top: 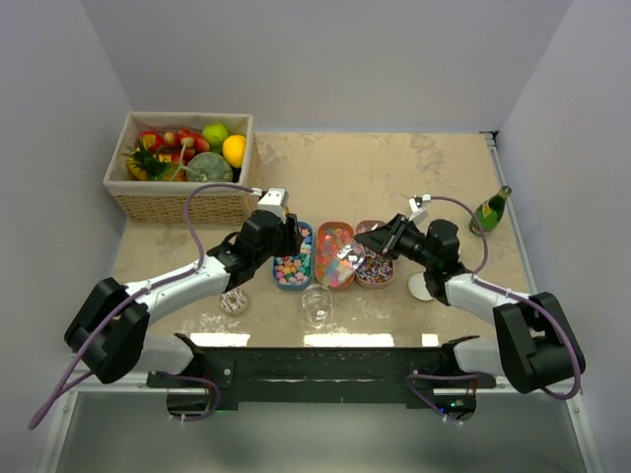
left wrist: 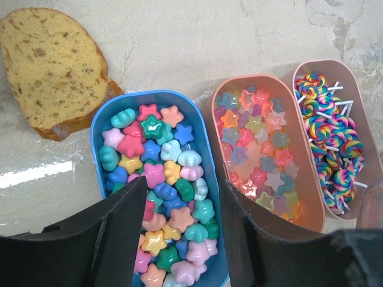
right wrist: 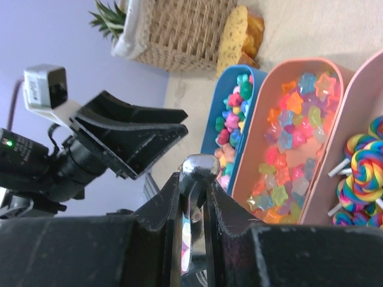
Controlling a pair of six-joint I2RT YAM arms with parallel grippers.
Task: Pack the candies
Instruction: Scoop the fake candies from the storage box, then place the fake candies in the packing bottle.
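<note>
I read this as the scooping step. Some candies are in the tool my right gripper holds; the rest sit in three trays at the centre of the surface (top: 394, 168). The pastel candies (left wrist: 161, 173) fill the blue tray (left wrist: 99, 128), and the star gummies (left wrist: 257, 149) lie in the middle tray (left wrist: 263, 76). The swirled lollipops (left wrist: 332, 137) are in the pink tray (left wrist: 326, 61) at the right of the frame.

My right gripper (right wrist: 192, 182) is pinched tight on a thin shiny metal piece (right wrist: 200, 167). I take it for a spoon or scoop handle, but its working end is hidden in the wrist view. From above it hangs over the middle tray.

My left gripper (left wrist: 185, 194) is part open and holds nothing, its fingers (left wrist: 119, 239) straddling the lower end of the blue tray.

A clear glass (top: 317, 305) stands just below the trays in the top view, and I cannot tell whether it holds anything.

Next, I judge, the loaded tool must move to the clear glass and tip its candies in. The left gripper should meanwhile steady a tray or back clear, since the two grippers are close.
</note>
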